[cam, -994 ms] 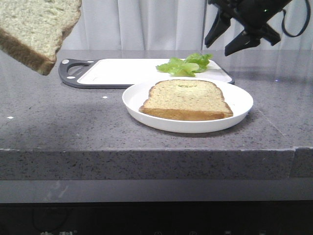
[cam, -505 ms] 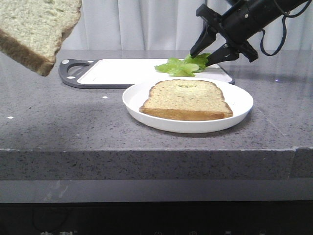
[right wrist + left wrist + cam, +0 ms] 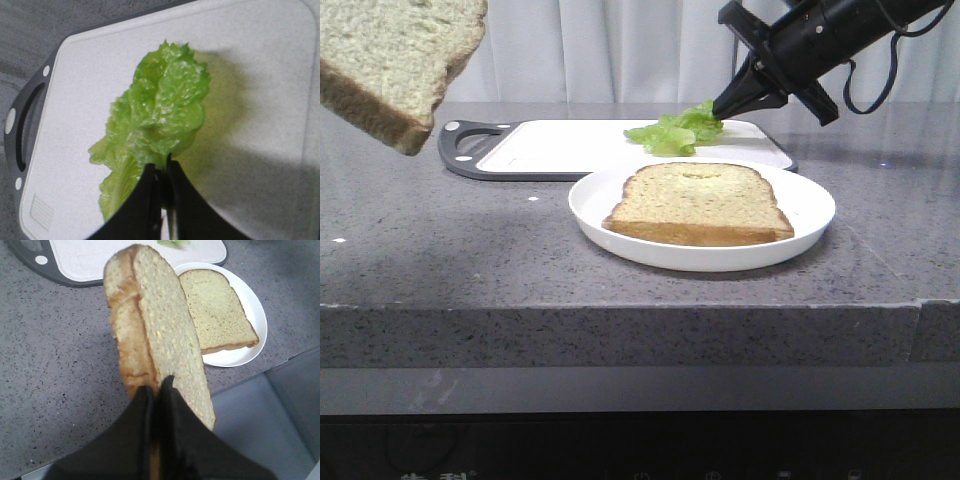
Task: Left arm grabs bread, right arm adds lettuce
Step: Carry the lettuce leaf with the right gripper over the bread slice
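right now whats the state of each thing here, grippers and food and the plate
left gripper: shut on the bread, held in the air
bread: lifted, tilted, off the table
right gripper: shut on the lettuce
lettuce: pinched at one end, over the cutting board
plate: on the table, holding the second slice
second slice: lying flat on the plate, bare on top
cutting board: flat on the table behind the plate
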Controlling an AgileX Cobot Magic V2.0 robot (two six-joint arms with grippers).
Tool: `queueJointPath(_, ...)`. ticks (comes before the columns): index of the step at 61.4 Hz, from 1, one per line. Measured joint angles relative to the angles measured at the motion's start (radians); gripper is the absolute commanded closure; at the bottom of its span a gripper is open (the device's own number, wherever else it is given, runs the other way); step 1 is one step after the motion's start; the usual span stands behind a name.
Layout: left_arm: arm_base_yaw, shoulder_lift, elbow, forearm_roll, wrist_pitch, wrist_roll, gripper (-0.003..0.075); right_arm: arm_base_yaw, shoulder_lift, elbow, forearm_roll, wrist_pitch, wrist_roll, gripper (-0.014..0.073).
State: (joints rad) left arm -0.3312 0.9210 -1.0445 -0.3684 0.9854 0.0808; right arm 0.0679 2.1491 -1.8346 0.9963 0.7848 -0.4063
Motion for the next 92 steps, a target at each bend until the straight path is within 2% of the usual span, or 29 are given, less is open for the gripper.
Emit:
queueJointPath(12,0.000,0.000,0.000,0.000,0.000,0.000,0.0741,0.000,-0.115,0.003,0.007,0.074,-0.006,0.0710)
queueJointPath(22,0.000,0.000,0.000,0.000,0.000,0.000,0.0741,0.000,-0.282,0.102,0.022,0.087,-0.028,0.0710)
queueJointPath(34,0.000,0.000,0.000,0.000,0.000,0.000,0.0741,0.000,-0.487,0.331,0.091,0.094,-0.145,0.0710)
queueJointPath(51,0.000,0.000,0.000,0.000,0.000,0.000,0.0741,0.000,-0.699,0.673,0.307,0.117,-0.383,0.0710)
queueJointPath(61,0.000,0.000,0.000,0.000,0.000,0.000,0.0741,0.000,-0.732,0.821,0.412,0.150,-0.507,0.0710)
queueJointPath(71,0.000,0.000,0.000,0.000,0.000,0.000,0.0741,0.000,-0.732,0.912,0.459,0.141,-0.592,0.0710)
queueJointPath(92,0.000,0.000,0.000,0.000,0.000,0.000,0.0741,0.000,-0.708,0.951,0.488,0.085,-0.636,0.0710)
